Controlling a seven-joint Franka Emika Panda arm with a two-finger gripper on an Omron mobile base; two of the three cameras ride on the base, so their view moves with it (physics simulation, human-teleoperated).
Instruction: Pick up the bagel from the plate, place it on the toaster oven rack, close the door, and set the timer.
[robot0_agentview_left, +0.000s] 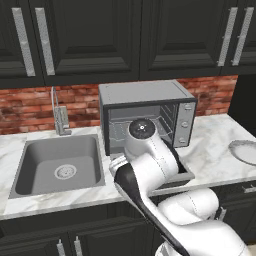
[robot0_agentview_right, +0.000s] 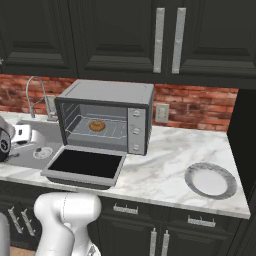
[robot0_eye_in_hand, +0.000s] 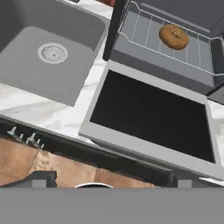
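Bagel (robot0_eye_in_hand: 173, 36): on the toaster oven rack (robot0_eye_in_hand: 144, 30), upper right of frame.
Door (robot0_eye_in_hand: 151, 114): folded flat, long axis left-right, directly ahead of gripper.
Gripper: open.
Plate (robot0_agentview_right: 210, 180): bare, on the counter right of the oven.

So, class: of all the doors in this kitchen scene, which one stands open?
The toaster oven's door, the grey-framed flap with dark glass, is folded down flat over the counter. The black cabinet doors above are all shut.

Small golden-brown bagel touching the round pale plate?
Apart. Right base view: bagel lies on the silver wire rack inside the oven; plate sits on the counter.
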